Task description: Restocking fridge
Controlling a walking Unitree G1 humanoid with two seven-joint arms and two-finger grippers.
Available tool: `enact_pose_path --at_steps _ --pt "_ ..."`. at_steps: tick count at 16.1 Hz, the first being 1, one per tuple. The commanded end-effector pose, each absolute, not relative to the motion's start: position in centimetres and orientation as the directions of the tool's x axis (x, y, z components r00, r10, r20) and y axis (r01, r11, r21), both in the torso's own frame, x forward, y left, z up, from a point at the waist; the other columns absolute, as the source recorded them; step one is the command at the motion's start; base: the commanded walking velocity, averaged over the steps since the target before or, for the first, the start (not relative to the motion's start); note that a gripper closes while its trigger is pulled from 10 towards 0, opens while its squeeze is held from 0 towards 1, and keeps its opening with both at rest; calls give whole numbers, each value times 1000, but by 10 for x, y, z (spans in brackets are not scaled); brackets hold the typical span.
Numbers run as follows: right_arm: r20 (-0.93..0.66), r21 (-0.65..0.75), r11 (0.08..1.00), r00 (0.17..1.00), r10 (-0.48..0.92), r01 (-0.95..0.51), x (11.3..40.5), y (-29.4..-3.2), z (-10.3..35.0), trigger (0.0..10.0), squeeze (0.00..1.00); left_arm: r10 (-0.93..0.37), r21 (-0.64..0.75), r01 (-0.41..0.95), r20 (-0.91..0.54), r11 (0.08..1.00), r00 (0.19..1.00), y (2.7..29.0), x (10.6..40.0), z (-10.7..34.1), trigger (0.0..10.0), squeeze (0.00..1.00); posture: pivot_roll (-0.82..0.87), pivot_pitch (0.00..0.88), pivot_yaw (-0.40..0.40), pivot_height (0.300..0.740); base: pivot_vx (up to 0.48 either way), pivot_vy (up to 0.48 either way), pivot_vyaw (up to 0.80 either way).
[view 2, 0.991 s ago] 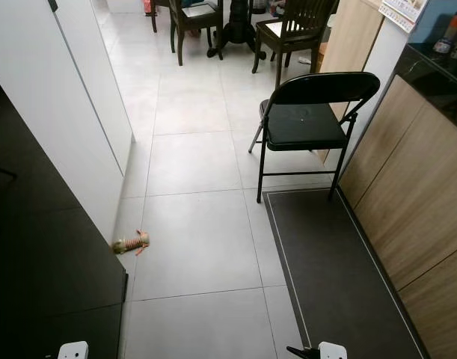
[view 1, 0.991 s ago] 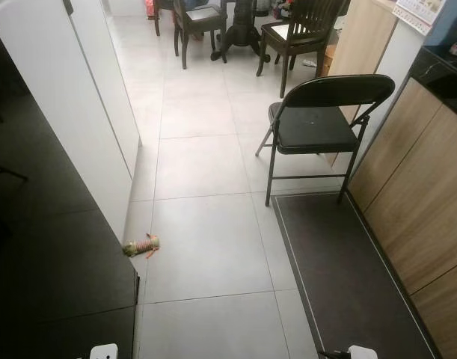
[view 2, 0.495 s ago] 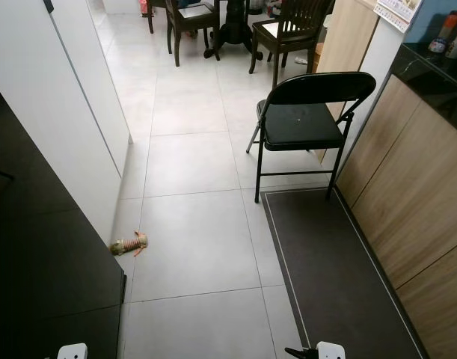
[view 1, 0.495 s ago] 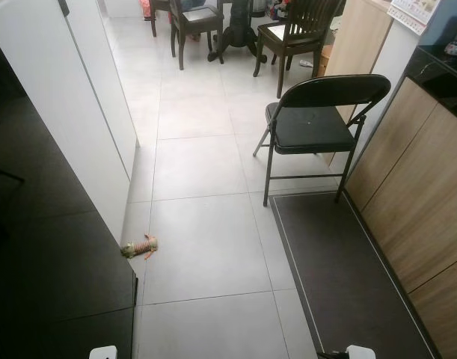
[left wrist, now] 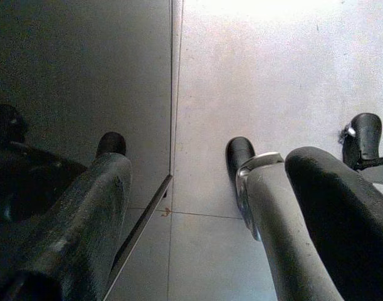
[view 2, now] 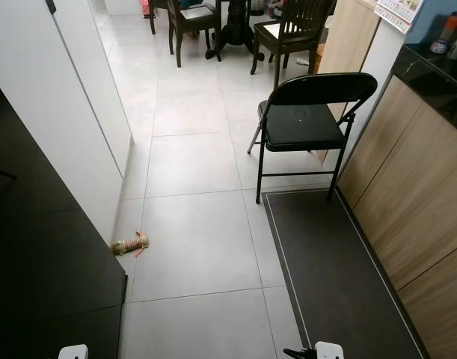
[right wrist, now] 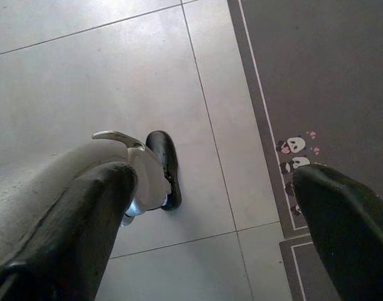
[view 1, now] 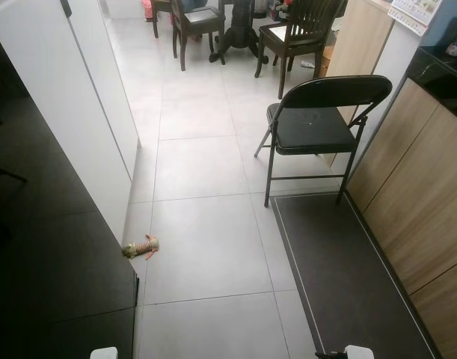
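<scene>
Grippers, left (left wrist: 207, 207) and right (right wrist: 216, 232), hang spread apart and empty above the tile floor (view 1: 206, 247), the right beside the dark mat (view 1: 348, 277).

Tiled floor (view 1: 206, 247) open; folding chair (view 1: 318, 123) blocks right.

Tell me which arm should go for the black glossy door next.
Left, probably. The black glossy door is on the robot's left, close beside the open left gripper. The right gripper, also open, hangs by the dark mat on the opposite side.
</scene>
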State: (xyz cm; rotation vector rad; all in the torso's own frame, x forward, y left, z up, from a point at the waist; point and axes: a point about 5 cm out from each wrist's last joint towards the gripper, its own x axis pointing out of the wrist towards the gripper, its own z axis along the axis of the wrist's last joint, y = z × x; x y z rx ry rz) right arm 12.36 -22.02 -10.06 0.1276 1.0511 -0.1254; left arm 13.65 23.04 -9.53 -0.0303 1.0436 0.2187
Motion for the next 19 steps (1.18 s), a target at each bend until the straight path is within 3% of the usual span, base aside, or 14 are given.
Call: enact_pose_path --at_steps 1,19 --pt "-875 43 986 482 -40 161 119 -220 -102 10000 0 160 75 -194 -867 978 472 233 131 -97 10000 0 -222 14 23 740 0 0 0" --pt "-873 47 985 487 -40 166 120 -221 -101 10000 0 157 69 -198 -865 978 477 233 132 -96 10000 0 -221 54 19 740 0 0 0"
